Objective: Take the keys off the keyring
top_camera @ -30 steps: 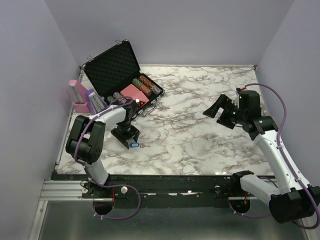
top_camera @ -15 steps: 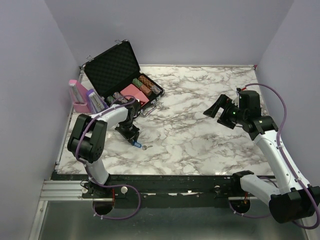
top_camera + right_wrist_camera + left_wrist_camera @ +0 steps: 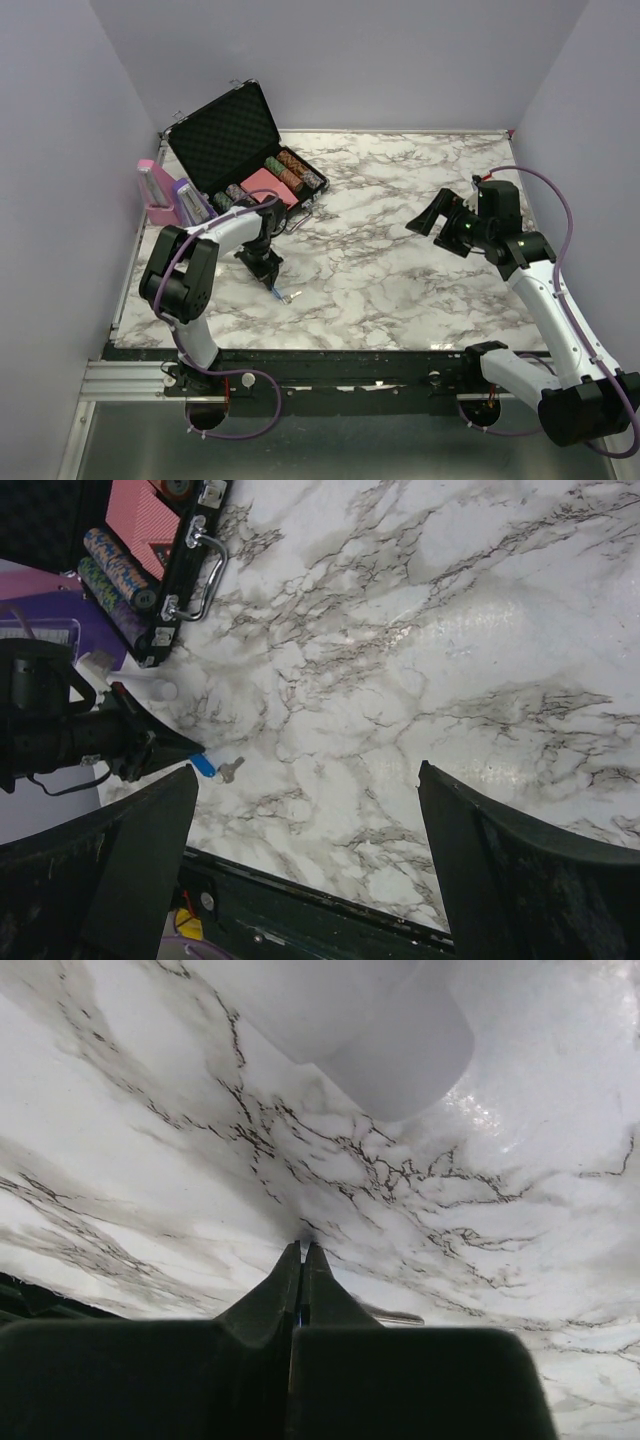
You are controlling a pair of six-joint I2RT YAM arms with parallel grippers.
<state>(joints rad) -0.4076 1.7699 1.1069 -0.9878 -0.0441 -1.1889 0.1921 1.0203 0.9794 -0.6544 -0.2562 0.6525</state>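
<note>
The keyring lies on the marble at the front left. Its little blue tag [image 3: 281, 290] [image 3: 203, 765] sticks out of the tip of my left gripper [image 3: 272, 279] [image 3: 186, 748], which is shut on it. One small silvery key [image 3: 293, 296] [image 3: 231, 769] lies flat just beyond the tag, and its ring is too small to make out. In the left wrist view the jaws meet [image 3: 302, 1247] with a sliver of blue between them, and the key [image 3: 400, 1317] shows beside them. My right gripper [image 3: 440, 228] [image 3: 307, 772] hovers open over the right side, far from the keyring and holding nothing.
An open black case [image 3: 232, 131] with poker chips [image 3: 284, 168] and a pink box stands at the back left, its metal handle [image 3: 203, 572] facing the table. Purple and pink items [image 3: 165, 196] stand by the left wall. The table's front edge [image 3: 330, 905] runs close below the keyring.
My left gripper has closed from open to shut on the blue tag and turned a little. The tag and key have shifted slightly right. The right arm has not moved.
</note>
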